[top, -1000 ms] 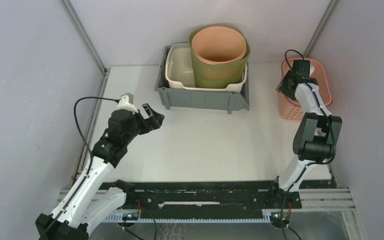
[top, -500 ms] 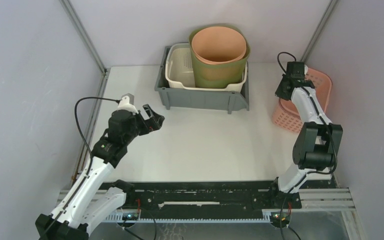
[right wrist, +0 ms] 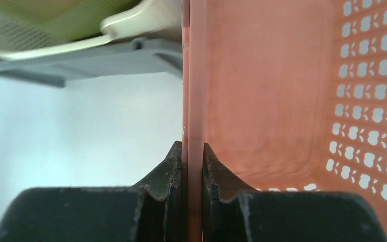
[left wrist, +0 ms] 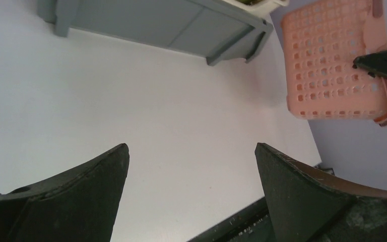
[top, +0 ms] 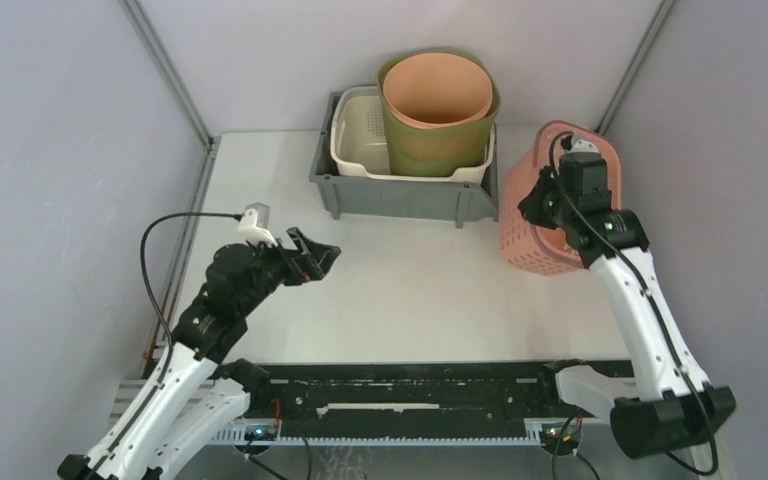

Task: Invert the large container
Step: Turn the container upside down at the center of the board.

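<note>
From above, the right wrist (top: 588, 180) hides where its jaws meet the pink basket (top: 535, 240). Its own camera crops that basket (top and right edges) and blurs the grey bin (right wrist: 95, 63).

Robot test cell, laboratory type. Evidence: plain grey partition walls (top: 50, 150) joined by bare metal corner struts (top: 165, 70) box in a white tabletop (top: 410, 290). Behind the left pincer (top: 318, 252), along the near edge, runs a black slotted mounting rail (top: 410, 395) on bare aluminium extrusion (top: 650, 392). A loose black cable (top: 146, 262) loops in the open just beside that pincer's arm.
</note>
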Tool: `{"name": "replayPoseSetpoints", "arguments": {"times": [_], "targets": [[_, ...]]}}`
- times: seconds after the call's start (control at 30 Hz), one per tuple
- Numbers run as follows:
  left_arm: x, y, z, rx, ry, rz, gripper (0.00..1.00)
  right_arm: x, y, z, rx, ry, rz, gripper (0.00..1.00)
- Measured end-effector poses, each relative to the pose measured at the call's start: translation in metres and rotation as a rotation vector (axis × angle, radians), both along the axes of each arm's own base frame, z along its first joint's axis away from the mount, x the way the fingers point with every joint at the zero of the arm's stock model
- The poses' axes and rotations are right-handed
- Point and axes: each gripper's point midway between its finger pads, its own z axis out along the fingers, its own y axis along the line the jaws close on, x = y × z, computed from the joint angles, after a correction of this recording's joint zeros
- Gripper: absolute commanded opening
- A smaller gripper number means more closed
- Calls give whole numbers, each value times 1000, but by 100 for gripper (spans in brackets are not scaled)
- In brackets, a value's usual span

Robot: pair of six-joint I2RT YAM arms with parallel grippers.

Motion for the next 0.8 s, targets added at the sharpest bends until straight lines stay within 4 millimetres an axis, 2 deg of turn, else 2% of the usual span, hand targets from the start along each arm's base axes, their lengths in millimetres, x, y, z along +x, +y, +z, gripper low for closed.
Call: {"name": "replayPoseSetpoints", "arguments": {"times": [0.13, 0.27, 0.53, 0.8], "targets": [[-16, -12, -13, -27, 12, -52, 100, -33, 32, 27, 49, -72, 103, 0], [-20, -15, -25, -23, 40, -66, 100, -63, 58, 38, 107, -102, 196, 0], [-20, -14, -21, -34, 28, -57, 100, -125, 102, 25, 169, -27, 377, 0], [-21, -7, -19, -31, 16, -29, 100, -170, 134, 4, 252, 32, 503, 0]]}}
